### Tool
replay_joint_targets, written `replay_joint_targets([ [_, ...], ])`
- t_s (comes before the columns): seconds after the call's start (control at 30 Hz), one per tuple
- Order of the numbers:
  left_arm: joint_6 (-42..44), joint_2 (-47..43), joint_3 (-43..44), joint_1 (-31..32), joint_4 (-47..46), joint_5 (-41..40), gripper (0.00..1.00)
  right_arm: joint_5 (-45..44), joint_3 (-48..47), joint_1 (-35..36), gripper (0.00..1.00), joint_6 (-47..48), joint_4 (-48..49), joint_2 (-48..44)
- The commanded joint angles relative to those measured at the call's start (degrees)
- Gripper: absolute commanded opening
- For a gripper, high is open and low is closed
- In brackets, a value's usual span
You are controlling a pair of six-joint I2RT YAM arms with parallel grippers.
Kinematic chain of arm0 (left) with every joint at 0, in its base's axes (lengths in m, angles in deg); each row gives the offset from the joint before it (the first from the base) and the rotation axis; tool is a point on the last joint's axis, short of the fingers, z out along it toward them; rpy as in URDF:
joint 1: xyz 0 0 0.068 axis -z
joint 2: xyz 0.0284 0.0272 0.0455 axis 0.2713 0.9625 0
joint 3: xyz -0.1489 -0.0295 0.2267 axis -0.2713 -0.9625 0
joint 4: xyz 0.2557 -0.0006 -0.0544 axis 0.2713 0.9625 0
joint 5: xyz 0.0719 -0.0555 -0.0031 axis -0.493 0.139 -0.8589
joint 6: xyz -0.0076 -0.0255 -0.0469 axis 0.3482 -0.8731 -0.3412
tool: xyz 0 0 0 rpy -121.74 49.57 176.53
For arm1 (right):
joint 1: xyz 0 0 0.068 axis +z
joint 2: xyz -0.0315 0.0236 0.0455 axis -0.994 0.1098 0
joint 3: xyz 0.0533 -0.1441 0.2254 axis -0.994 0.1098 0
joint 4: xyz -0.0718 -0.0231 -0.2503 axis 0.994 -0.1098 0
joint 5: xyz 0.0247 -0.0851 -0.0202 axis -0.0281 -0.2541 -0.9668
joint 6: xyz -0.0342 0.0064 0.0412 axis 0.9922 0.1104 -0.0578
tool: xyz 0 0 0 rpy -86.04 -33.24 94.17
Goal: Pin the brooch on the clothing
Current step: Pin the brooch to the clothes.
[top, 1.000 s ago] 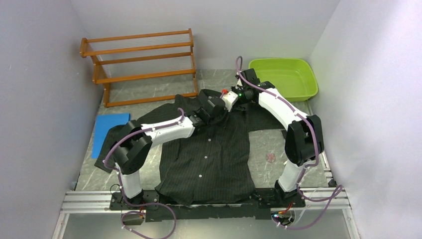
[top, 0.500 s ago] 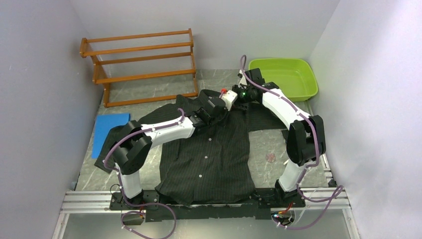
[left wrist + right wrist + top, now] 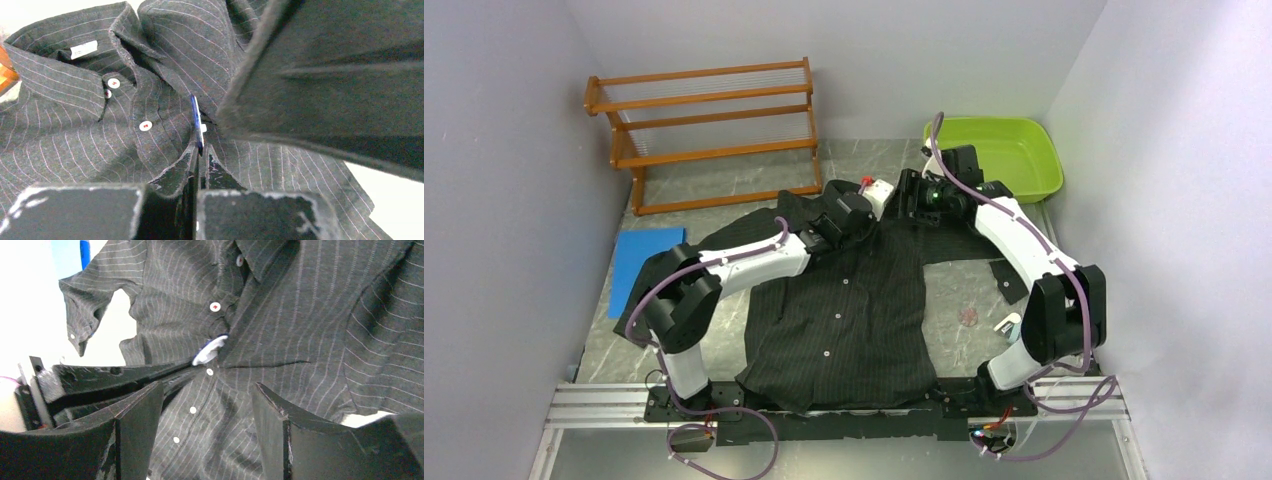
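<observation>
Two arms reach over the shirt [image 3: 844, 320], which lies spread front-up on the table [image 3: 724, 185], collar toward the far side. Top view: left gripper [image 3: 854, 215] low on the collar area, at the head of the button line; right gripper [image 3: 908, 196] just beside it on the right, over the shoulder; contact with the cloth cannot be told from here. Left wrist view: the left gripper's jaws are pinched together, tips at the lower edge of the brooch [image 3: 197, 122], a thin blue-and-white disc seen edge-on, standing upright on the placket beside a raised fold. White buttons [image 3: 145, 125] lie to its left, the neck label [image 3: 83, 49] at upper left. Whether cloth is caught in the pinch too cannot be told. Right wrist view: the right gripper's jaws stand wide apart with nothing between them, hanging above the shirt front. The brooch sits just beyond that gap, on the button line, at the tip of the left gripper's fingers [image 3: 125, 377], which come in from the left.
</observation>
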Motion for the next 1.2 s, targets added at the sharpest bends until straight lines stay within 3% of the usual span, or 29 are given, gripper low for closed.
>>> replay_joint_targets([
  [0.0,-2.39,-4.42,1.17,-0.42,1.87,4.77,0.03,2.15,4.18,-1.66,0.68,2.87,5.98,-5.02],
  [0.13,-4.09,-5.43,2.99,-0.71,5.50,8.45,0.03,6.11,11.11,-2.14,0.68,3.07,13.81,-11.03],
  [0.4,-9.42,-7.45,3.34,-2.40,7.92,15.34,0.03,6.09,20.74,-2.24,0.70,3.10,26.97,-20.43],
  [0.6,-13.24,-9.58,2.19,-4.84,6.05,21.32,0.03,8.17,23.75,-2.37,0.70,5.88,29.15,-23.09],
  [0.83,-17.63,-12.07,-1.35,-8.45,-0.22,30.69,0.03,8.70,27.90,-2.63,0.61,5.62,33.87,-26.21],
  [0.97,-18.93,-12.06,-1.60,-9.75,-0.72,34.63,0.03,9.20,30.19,-2.79,0.50,4.66,36.73,-27.92],
  [1.17,-20.52,-12.58,-2.37,-10.72,-4.27,38.18,0.03,11.46,29.32,-2.80,0.42,4.52,36.94,-25.40],
])
